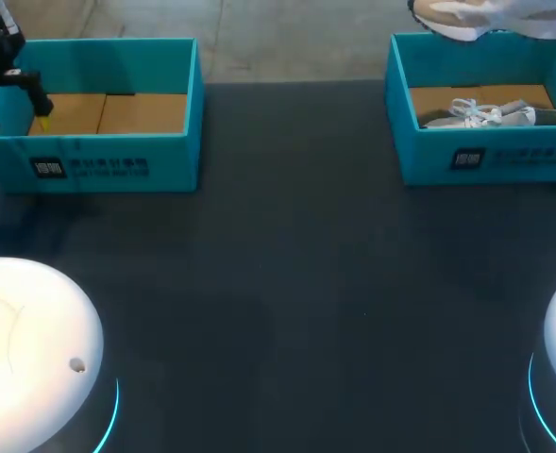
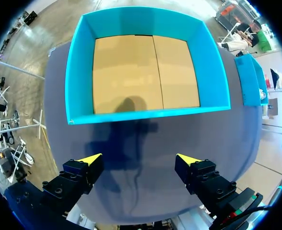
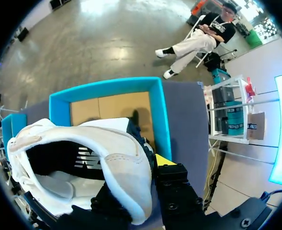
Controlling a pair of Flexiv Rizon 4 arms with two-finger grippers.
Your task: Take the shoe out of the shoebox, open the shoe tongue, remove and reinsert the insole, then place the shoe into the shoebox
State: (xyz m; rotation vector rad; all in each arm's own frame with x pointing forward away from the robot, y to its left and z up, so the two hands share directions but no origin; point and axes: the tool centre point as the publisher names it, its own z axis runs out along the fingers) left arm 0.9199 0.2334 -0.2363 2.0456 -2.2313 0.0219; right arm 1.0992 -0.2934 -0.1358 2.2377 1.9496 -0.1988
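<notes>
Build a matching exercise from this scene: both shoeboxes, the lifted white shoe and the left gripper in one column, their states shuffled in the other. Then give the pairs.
Column one:
1. left shoebox
2. right shoebox
3. white shoe
4. left gripper

Column two:
A. open, gripping nothing
B. has a laced shoe lying inside
C. held in the air by the right gripper
D. empty inside

Pairs: 1-D, 2-B, 3-C, 4-A

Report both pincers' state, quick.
Left pincer: open, holding nothing.
Right pincer: closed on the white shoe; only one of its fingers shows, the shoe hides the other.
</notes>
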